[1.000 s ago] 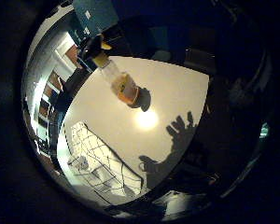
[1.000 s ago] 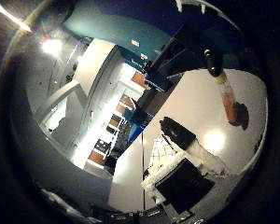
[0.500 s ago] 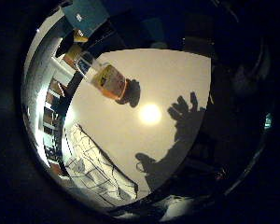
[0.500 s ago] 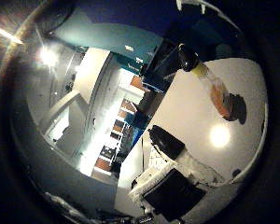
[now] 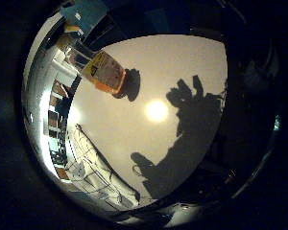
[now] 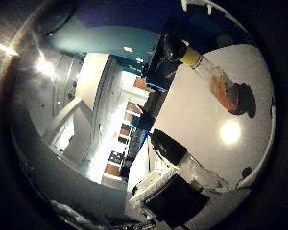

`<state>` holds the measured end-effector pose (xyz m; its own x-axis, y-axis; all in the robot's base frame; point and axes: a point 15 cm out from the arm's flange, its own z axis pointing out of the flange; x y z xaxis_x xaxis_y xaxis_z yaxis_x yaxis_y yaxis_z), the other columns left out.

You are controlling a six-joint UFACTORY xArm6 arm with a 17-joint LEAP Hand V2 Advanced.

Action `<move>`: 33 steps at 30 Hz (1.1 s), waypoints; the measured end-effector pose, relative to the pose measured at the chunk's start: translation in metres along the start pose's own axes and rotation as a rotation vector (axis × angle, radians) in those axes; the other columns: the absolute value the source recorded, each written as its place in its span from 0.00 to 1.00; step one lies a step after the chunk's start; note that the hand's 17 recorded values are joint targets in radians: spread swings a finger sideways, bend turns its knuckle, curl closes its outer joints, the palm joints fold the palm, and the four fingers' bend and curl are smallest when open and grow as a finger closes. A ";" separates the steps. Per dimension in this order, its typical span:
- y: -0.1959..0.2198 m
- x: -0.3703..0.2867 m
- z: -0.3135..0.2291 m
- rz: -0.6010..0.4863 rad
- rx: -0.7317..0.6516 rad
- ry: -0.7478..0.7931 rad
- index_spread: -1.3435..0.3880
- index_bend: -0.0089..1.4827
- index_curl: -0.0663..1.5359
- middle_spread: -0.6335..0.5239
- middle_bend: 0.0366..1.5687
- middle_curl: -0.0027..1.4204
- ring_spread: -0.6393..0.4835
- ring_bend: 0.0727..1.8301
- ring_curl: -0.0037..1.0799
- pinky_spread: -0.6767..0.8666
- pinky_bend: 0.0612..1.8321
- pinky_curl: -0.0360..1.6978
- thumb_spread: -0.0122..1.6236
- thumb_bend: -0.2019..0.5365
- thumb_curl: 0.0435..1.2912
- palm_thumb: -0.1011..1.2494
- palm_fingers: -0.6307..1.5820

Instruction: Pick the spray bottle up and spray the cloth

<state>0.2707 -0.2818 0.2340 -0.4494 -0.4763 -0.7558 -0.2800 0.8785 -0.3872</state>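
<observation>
The spray bottle [image 5: 105,72] stands upright on the pale table [image 5: 182,62]. It is clear with orange liquid in its base, a yellow collar and a black spray head [image 6: 173,45]. The white cloth [image 5: 93,172] with thin dark lines lies crumpled along the table's edge, well apart from the bottle. The hand shows as a black thumb and a dark shadow [image 5: 192,120] on the table to one side of bottle and cloth. It holds nothing that I can see, and the bottle is still some way from the palm.
A bright lamp reflection [image 5: 157,110] sits on the table near the shadow. The hand's black thumb shows in front of the cloth at the table's edge. Beyond the edge are lit shelves [image 6: 120,158] and a teal wall [image 6: 115,40].
Both views have shifted as the palm moved. The bottle now looks larger and closer in the little finger side view. Bottle and cloth stay where they were on the table.
</observation>
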 end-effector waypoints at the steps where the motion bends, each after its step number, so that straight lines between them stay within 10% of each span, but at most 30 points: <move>1: -0.002 0.001 0.003 0.004 -0.002 -0.005 0.73 0.11 0.23 0.69 0.16 0.28 0.70 0.27 0.33 0.70 0.21 0.22 0.67 0.24 0.24 0.52 0.37; 33: -0.026 0.010 0.061 -0.001 -0.100 -0.057 0.73 0.11 0.23 0.69 0.18 0.28 0.71 0.29 0.33 0.70 0.24 0.19 0.67 0.24 0.22 0.52 0.37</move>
<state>0.3251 -0.3074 0.2044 -0.4004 -0.4721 -0.7854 -0.3653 0.8683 -0.3357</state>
